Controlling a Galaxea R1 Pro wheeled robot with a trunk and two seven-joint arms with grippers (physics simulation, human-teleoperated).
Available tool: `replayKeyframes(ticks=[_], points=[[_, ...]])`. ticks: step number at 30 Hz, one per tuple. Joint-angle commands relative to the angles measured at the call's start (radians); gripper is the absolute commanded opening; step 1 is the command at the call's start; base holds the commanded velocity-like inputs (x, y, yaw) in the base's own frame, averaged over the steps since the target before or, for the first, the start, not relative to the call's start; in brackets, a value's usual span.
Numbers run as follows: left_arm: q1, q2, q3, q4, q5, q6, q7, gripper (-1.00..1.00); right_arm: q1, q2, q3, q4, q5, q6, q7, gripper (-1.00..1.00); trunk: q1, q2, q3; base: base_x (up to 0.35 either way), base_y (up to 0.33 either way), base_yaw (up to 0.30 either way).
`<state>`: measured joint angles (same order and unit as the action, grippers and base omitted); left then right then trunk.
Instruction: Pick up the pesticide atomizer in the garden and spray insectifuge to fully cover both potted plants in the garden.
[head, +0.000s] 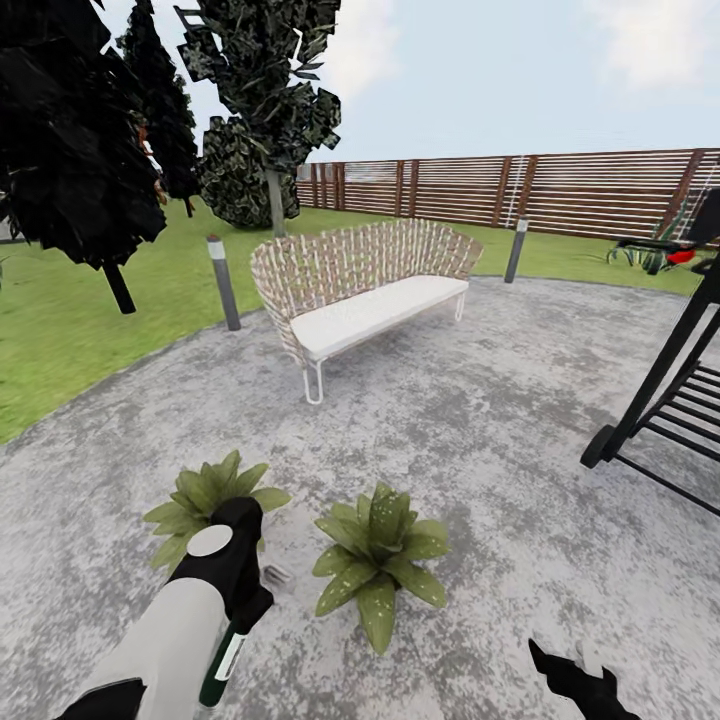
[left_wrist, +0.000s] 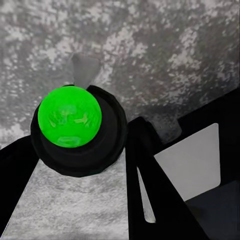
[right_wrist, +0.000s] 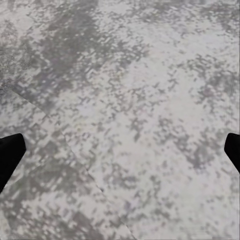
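Two potted plants, rosettes of pointed green leaves, stand on the grey paving: the left one (head: 210, 497) and the right one (head: 378, 556). My left gripper (head: 243, 592) hangs just in front of the left plant, shut on the pesticide atomizer (head: 224, 662), a slim dark-green bottle with a white label that runs back along my forearm. In the left wrist view its dark body and white label (left_wrist: 192, 160) lie beside a bright green round cap (left_wrist: 70, 116) in a black collar. My right gripper (head: 583, 678) (right_wrist: 120, 152) is low at the right, open over bare paving.
A wicker bench (head: 365, 290) with a white cushion stands beyond the plants. A black grill frame (head: 665, 400) is at the right. Grey bollard lamps (head: 223, 282) (head: 515, 250) edge the lawn (head: 60, 330). The brown slat fence (head: 560, 190) and dark trees lie further back.
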<state>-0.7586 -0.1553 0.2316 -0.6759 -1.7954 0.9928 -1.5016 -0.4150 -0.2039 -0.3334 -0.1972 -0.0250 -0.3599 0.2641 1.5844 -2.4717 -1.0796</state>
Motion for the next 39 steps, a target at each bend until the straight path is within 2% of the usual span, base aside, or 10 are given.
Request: replayKeyframes(ticks=[1, 5, 8, 11, 13, 16, 20, 22, 31, 39], points=[[-0.001, -0.004, 0.005, 0.001, -0.01, 0.01, -0.01, -1.0, -0.001, 0.0, -0.007, 0.001, -0.003, -0.001, 0.009, 1.0, 0.0, 0.0, -0.001, 0.175, 0.132, -0.001], [-0.005, -0.015, 0.001, 0.005, -0.012, 0.011, -0.013, -1.0, -0.001, 0.0, -0.008, 0.0, -0.003, -0.001, 0.009, 1.0, 0.0, 0.0, -0.001, 0.056, 0.043, 0.0], [-0.021, -0.019, -0.001, 0.006, -0.014, 0.008, -0.052, -1.0, -0.001, 0.0, -0.009, -0.001, -0.003, -0.001, 0.009, 1.0, 0.0, 0.0, -0.001, 0.006, 0.005, 0.0], [-0.078, -0.019, -0.024, 0.055, -0.028, 0.005, -0.069, -1.0, -0.001, 0.0, -0.009, -0.001, -0.003, -0.001, 0.009, 1.0, 0.0, 0.0, -0.001, 0.001, 0.0, 0.0], [-0.137, -0.019, -0.046, 0.145, -0.042, 0.006, -0.069, -1.0, -0.001, 0.0, -0.009, -0.001, -0.003, -0.001, 0.009, 1.0, 0.0, 0.0, -0.001, 0.0, 0.0, 0.0], [-0.235, -0.019, -0.056, 0.275, -0.071, 0.008, -0.069, -1.0, -0.001, 0.0, -0.009, -0.001, -0.003, -0.001, 0.009, 1.0, 0.0, 0.0, -0.001, 0.0, 0.0, 0.0], [-0.426, -0.019, -0.058, 0.454, -0.087, 0.01, -0.069, -1.0, -0.001, 0.0, -0.01, 0.0, -0.003, -0.002, 0.009, 1.0, 0.0, 0.0, -0.001, 0.0, 0.0, 0.0], [-0.466, -0.019, -0.057, 0.497, -0.088, 0.01, -0.069, -1.0, -0.001, 0.0, -0.01, 0.001, -0.003, -0.001, 0.009, 1.0, 0.0, 0.0, -0.001, 0.0, 0.0, 0.0], [-0.467, -0.019, -0.058, 0.513, -0.088, 0.009, -0.069, -1.0, -0.001, 0.0, -0.01, -0.001, -0.003, -0.001, 0.01, 1.0, 0.0, 0.0, 0.001, 0.011, 0.004, -0.115], [-0.469, -0.019, -0.059, 0.512, -0.088, 0.01, -0.069, -1.0, -0.001, 0.0, -0.01, -0.001, -0.003, -0.001, 0.01, 1.0, 0.0, 0.0, 0.004, 0.261, 0.139, -0.184]])
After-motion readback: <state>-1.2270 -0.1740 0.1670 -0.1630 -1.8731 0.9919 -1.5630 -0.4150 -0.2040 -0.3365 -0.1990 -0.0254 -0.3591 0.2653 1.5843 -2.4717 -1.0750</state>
